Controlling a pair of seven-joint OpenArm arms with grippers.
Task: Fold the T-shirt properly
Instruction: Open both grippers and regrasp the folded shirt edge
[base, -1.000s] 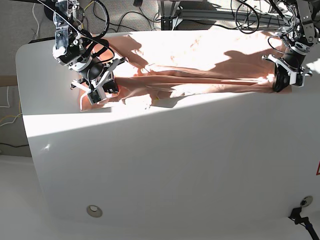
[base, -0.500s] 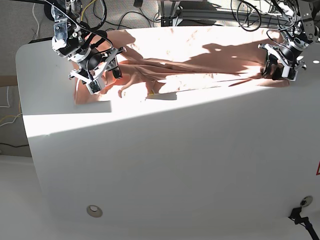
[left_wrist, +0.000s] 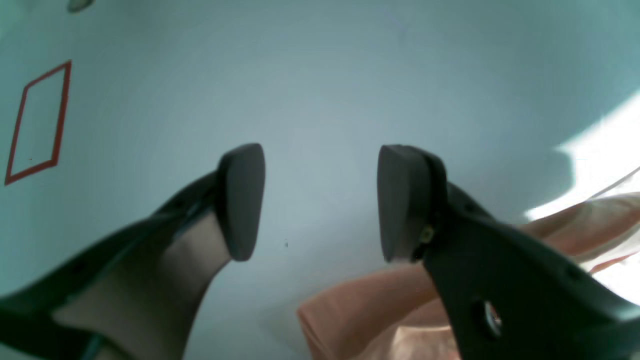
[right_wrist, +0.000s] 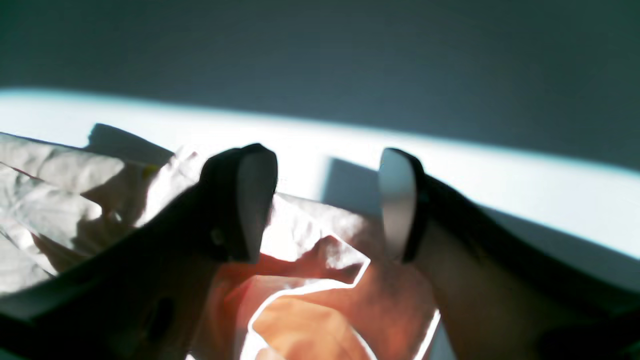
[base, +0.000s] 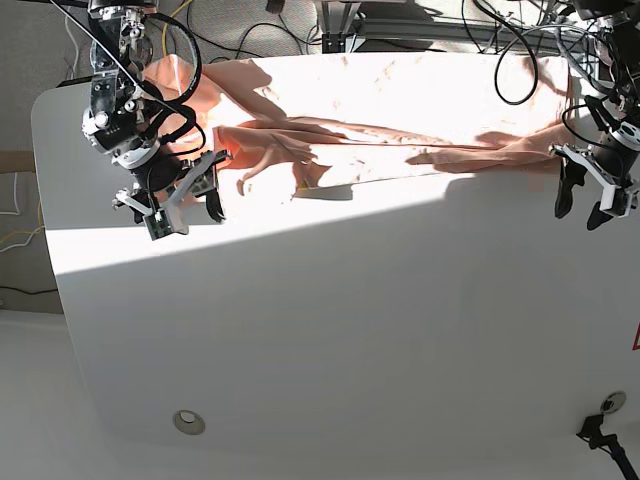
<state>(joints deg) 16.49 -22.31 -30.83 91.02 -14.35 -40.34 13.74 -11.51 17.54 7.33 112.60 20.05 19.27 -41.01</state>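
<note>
In the left wrist view we see our left gripper (left_wrist: 320, 200) with its jaws spread apart and nothing between them; bare white table (left_wrist: 320, 75) shows through the gap, and the T-shirt (left_wrist: 360, 315) lies below and to the right in the frame, its near corner just under the right-hand finger, apart from the pads as far as we can tell. In the right wrist view our right gripper (right_wrist: 325, 200) is likewise parted and empty, hanging over a crumpled, sunlit edge of the T-shirt (right_wrist: 320, 280), with cloth directly beneath the gap but none pinched. In the base view the T-shirt (base: 400, 100) stretches as a long band across the far edge of the table (base: 330, 350), its long axis running side to side between the two arms. The left gripper (base: 592, 200) sits just off one end, toward the near side; the right gripper (base: 178, 205) sits just off the other. We judge each arm equally placed to reach back for its own end.
</note>
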